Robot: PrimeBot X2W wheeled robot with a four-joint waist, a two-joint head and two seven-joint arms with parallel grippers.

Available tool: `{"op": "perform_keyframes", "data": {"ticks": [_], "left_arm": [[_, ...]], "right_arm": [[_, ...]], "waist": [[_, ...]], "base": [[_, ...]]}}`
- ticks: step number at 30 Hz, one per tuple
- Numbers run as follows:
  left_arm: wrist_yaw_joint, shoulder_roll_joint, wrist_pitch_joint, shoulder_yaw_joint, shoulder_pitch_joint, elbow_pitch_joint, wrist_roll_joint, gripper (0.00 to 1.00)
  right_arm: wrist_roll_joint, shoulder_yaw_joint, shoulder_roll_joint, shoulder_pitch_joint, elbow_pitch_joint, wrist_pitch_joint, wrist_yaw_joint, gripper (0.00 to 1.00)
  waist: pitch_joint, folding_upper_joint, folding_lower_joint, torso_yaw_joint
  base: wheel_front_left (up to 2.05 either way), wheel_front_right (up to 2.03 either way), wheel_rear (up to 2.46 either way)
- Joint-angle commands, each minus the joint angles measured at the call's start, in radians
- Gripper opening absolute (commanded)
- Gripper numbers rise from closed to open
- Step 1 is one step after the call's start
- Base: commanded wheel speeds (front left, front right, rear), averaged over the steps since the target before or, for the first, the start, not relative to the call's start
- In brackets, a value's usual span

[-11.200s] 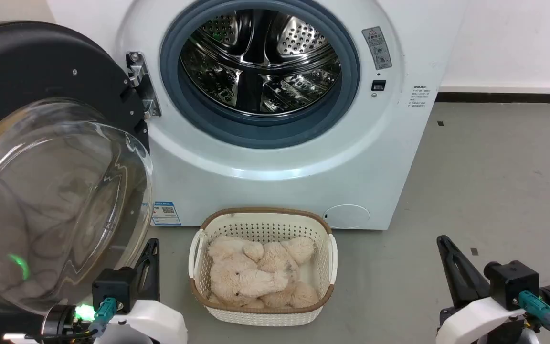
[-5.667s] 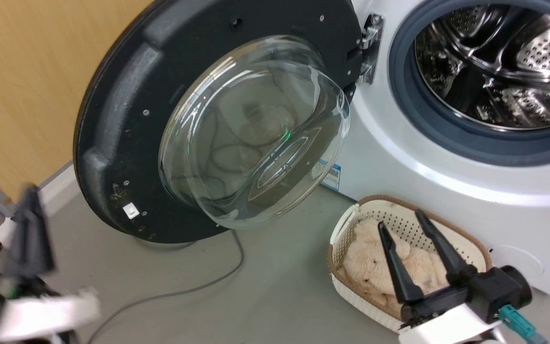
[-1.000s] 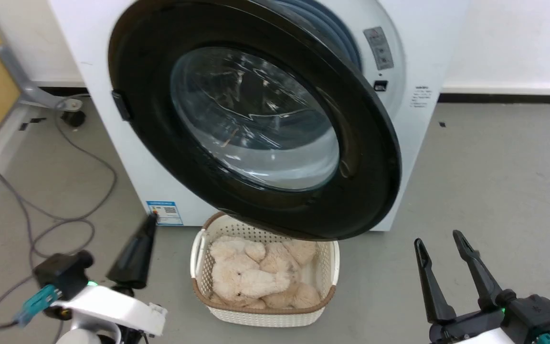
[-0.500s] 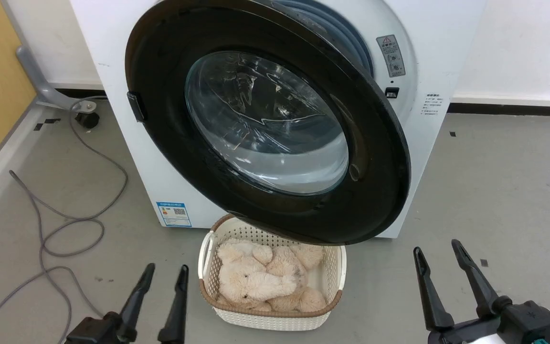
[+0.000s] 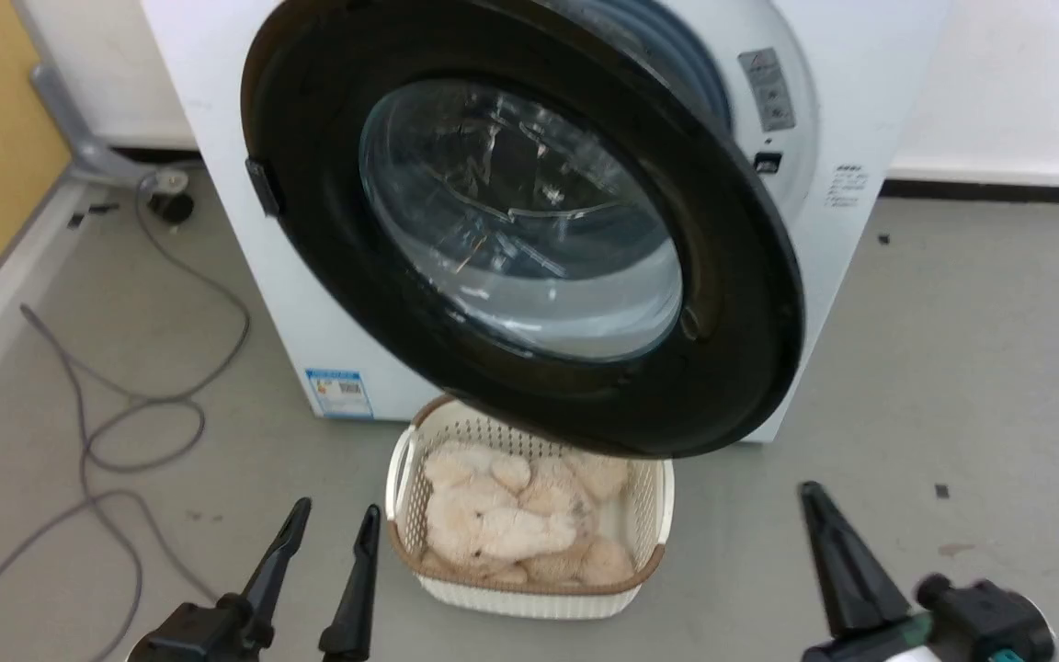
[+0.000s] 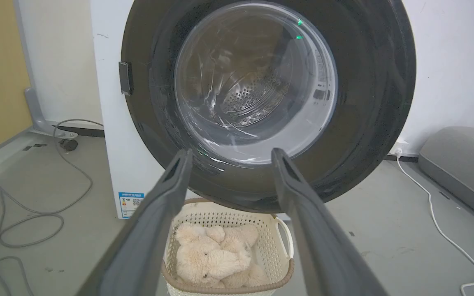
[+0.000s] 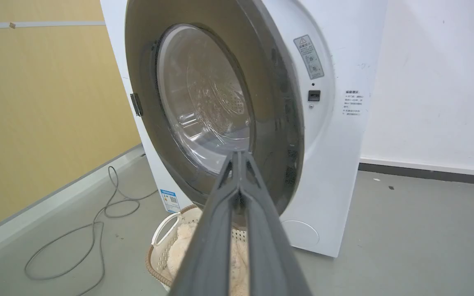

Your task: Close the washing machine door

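**A:** Where's the door rn?

**B:** The washing machine door (image 5: 520, 221) is most of the way across the front of the washing machine (image 5: 860, 83) but not latched. Hinge side is at 9 o'clock. The free edge at 3 o'clock stands off the cabinet, and a strip of grey seal (image 5: 695, 64) shows in the gap at 1 o'clock.

**A:** What could go wrong?

**B:** Imo three things:
- A weak push leaves it ajar, bc the latch prob needs a firm press near the 3 o'clock rim.
- A push on the bulging glass could let a fingertip skid off.
- A finger in that gap would get pinched as the door shuts.

Also, the basket (image 5: 529, 602) w/ a plush toy (image 5: 502, 529) sits at 6 o'clock under the door's lower rim. Can't tell how much clearance there is, so the rim might clip it.

**A:** Grippers?

**B:** The left gripper (image 5: 338, 507) is at 7 o'clock, fingers spread moderately, empty and touching nothing. Its wrist cam looks at the lower rim of the door. The right gripper (image 5: 814, 496) is at 5 o'clock. Its fingers (image 7: 220, 222) are pressed together w/ nothing between them, and it's well apart from the door.
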Motion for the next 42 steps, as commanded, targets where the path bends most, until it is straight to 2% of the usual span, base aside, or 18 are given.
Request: {"op": "perform_keyframes", "data": {"ticks": [1,11,21,29,42], "left_arm": [[-0.004,-0.002,-0.005,-0.007,-0.02,-0.007,0.003,1.0],[-0.004,0.009,-0.005,-0.04,-0.097,-0.013,-0.006,1.0],[-0.004,0.006,-0.005,-0.062,-0.174,-0.005,-0.014,1.0],[-0.004,-0.013,-0.005,-0.074,-0.214,-0.023,-0.018,1.0],[-0.004,-0.019,-0.005,-0.086,-0.259,-0.023,-0.026,1.0]], "right_arm": [[-0.008,0.021,-0.019,-0.029,0.006,-0.005,0.001,0.0],[0.044,0.204,-0.225,-0.267,0.122,0.02,0.001,0.0],[0.197,0.249,-0.367,-0.548,0.236,0.092,0.001,0.0],[0.307,0.184,-0.422,-0.704,0.344,0.146,0.001,0.0],[0.324,0.057,-0.43,-0.966,0.514,0.228,0.001,0.0]], "waist": [[0.02,0.0,0.0001,0.01],[0.148,0.0,0.0001,0.072],[0.256,0.0,0.0001,0.127],[0.318,0.0,0.0001,0.171],[0.394,0.0,0.0001,0.206]], "base": [[0.0,0.0,0.0],[0.0,0.0,0.0],[0.0,0.0,0.0],[0.0,0.0,0.0],[0.0,0.0,0.0]]}}
